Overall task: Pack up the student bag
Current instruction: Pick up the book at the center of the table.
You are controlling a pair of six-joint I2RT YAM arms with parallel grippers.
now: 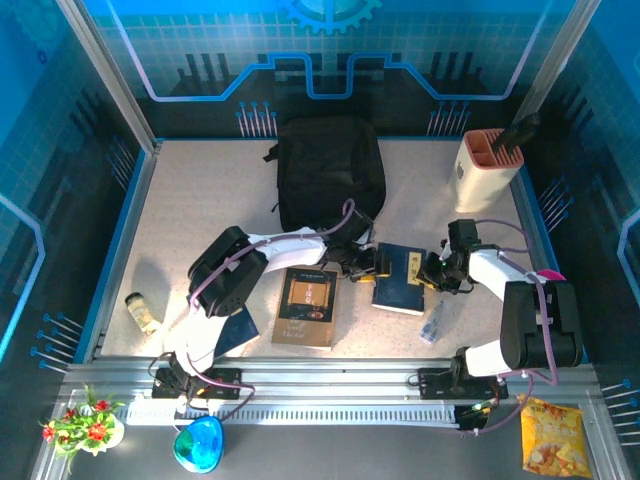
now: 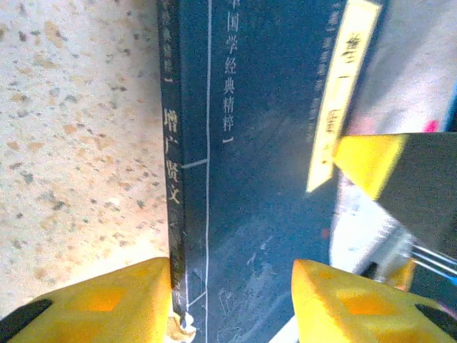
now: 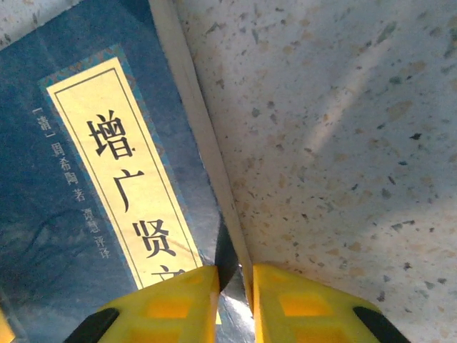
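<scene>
- Top external: the bag (image 1: 330, 175) lies at the far middle of the table (image 1: 200, 220), its straps toward the left.
- A blue book (image 1: 400, 280) lies flat just in front of the bag's near right corner, between the ends of the two arms.
- The left fingers (image 1: 363, 263) meet the blue book's left edge. The right fingers (image 1: 437, 272) meet its right edge.
- Left wrist: the left fingers stand apart, one against the spine and the other over the cover. I cannot tell whether they press the blue book. One right finger shows beyond, at the far edge of the cover.
- Right wrist: the right fingers are drawn nearly together, pinching the page edge partway along the blue book's right side.
- A brown book (image 1: 308, 305) lies flat near the left fingers, apart from the blue book.
- A jar (image 1: 143, 312) lies on its side by the table's left edge.
- A holder (image 1: 488, 165) stands upright at the far right.
</scene>
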